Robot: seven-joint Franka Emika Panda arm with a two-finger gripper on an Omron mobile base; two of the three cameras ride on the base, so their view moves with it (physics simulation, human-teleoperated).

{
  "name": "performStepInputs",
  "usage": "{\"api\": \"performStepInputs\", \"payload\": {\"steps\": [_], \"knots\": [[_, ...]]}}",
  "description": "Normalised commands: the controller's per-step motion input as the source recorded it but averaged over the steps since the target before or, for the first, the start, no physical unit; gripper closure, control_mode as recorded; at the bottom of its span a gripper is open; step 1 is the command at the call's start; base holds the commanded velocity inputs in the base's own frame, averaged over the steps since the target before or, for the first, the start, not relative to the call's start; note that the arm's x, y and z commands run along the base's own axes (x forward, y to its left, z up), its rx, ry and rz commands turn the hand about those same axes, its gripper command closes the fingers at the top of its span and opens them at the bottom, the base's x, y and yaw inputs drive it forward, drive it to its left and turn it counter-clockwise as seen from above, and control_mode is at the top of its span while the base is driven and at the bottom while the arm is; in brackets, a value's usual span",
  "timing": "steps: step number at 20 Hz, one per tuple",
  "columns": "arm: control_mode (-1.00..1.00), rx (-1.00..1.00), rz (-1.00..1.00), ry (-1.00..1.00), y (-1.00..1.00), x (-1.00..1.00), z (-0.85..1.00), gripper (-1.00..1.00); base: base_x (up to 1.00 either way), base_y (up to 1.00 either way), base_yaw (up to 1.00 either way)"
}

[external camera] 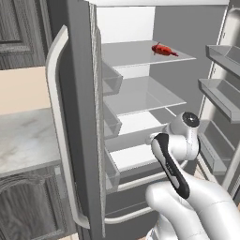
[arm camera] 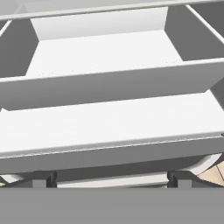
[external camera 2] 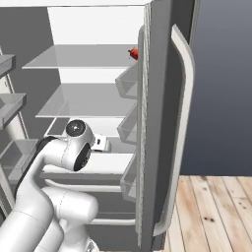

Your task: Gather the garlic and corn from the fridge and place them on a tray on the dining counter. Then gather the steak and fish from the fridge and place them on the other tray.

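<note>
The fridge [external camera: 89, 117] stands with both doors swung open, its pale shelves bare except for the fish [external camera: 164, 49], a small red shape lying on the top shelf toward the right side; in the right base view it peeks out beside the door edge. The arm reaches low into the fridge. The gripper [arm camera: 112, 178] has its 2 fingers spread wide apart, holding nothing, poised just above the front edge of a lower white shelf [arm camera: 109, 122].
</note>
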Motion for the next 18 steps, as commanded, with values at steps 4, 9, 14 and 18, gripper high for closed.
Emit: {"api": "performStepInputs", "payload": {"steps": [4,9,14,18], "knots": [[-1.00,0.00,0.00,0.00,0.00,0.00,0.00,-1.00,0.00,0.00,0.00],[-1.00,-0.01,0.00,0.00,0.00,-0.06,0.00,-1.00,0.00,0.00,0.00],[-1.00,-0.06,0.02,-0.12,0.00,-0.10,0.38,-1.00,0.00,0.00,0.00],[-1.00,-0.15,0.00,-0.07,-0.01,0.00,0.78,-1.00,0.00,0.00,0.00]]}}
